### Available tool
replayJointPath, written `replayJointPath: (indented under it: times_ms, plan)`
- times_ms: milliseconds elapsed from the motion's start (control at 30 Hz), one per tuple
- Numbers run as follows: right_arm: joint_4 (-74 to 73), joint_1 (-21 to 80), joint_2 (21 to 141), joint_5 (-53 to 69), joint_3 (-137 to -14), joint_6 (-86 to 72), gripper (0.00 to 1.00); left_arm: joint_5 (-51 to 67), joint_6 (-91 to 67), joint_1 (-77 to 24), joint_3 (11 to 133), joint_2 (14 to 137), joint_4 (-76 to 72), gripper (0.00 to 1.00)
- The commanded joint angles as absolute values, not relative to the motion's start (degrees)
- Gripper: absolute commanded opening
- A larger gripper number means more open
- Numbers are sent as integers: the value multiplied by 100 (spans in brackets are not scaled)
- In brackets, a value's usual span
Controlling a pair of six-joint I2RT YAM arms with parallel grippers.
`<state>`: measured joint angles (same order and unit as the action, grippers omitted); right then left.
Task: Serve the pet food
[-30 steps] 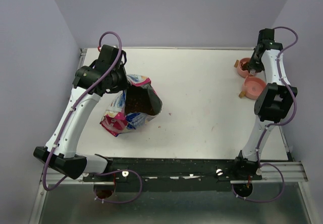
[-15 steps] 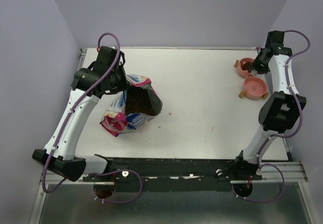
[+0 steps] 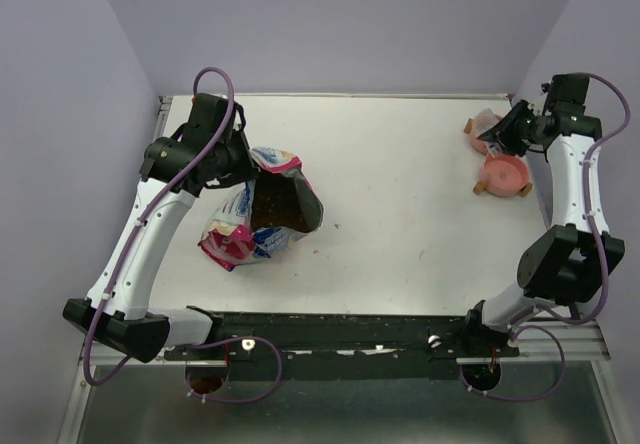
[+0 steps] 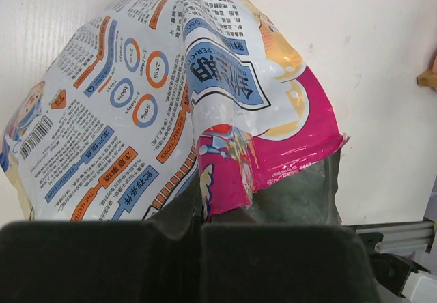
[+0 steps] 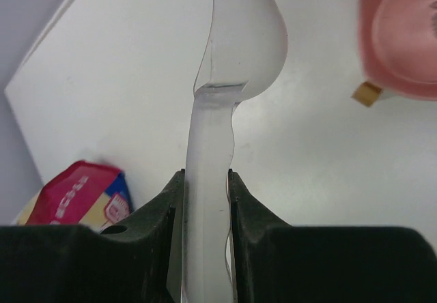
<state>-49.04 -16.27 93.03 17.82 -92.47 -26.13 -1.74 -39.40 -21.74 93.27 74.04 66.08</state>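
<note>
At nine o'clock on the white bench (image 3: 400,194), the left hand (image 4: 201,229) stays clenched on the rim of the glossy pink-and-blue printed bag (image 4: 171,112). The bag's mouth is open on the dark brown kibble pellets (image 3: 280,204). Farther off, at two o'clock, the right hand (image 5: 205,194), grasping the clear plastic scoop (image 5: 239,37), has swung outward above the far round pink bowl (image 3: 503,174), its twin just nearer. The scoop looks empty, so a serving has probably been tipped out.

Wide open lane down the middle of the counter (image 3: 400,194), and I could pass anywhere there. On the left the bag (image 3: 262,214) stands in the way, with my left end effector (image 3: 243,161) on its far rim. The far right corner is tight: near pink bowl (image 3: 502,173), far pink bowl (image 3: 480,132), and my right end effector (image 3: 512,134) and scoop (image 5: 229,57) above the far one.
</note>
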Motion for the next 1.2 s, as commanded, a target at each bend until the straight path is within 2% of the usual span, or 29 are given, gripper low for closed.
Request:
replayJointPath:
  times_ms: [0, 233, 333, 533, 733, 800, 1033, 1167]
  plan:
    - [-5009, -1013, 8764, 3497, -9097, -2628, 0, 685, -4043, -2180, 9369, 7295, 6021, 0]
    - [-4342, 613, 7867, 5369, -8517, -3506, 0, 1379, -4034, -2197, 9334, 7540, 5748, 0]
    - [-4359, 913, 7551, 5939, -8394, -3700, 0, 1599, -3990, -2223, 9509, 7812, 5792, 0]
    - [-5158, 1668, 7146, 6126, -8367, -3630, 0, 1705, -3964, -2426, 9852, 8182, 5836, 0]
    - [-6178, 2530, 7391, 5389, -8675, -3419, 0, 1740, -3981, -2610, 9993, 8332, 5880, 0]
    - [-6467, 2680, 7584, 4793, -8806, -3323, 0, 1740, -3981, -2715, 9976, 8332, 5871, 0]
    - [-6820, 3611, 8910, 3385, -9807, -3252, 0, 1915, -4043, -3085, 9932, 8288, 5819, 0]
    - [-7258, 4033, 9946, 2165, -10913, -3165, 1, 2091, -4166, -3260, 9888, 8314, 5704, 0]
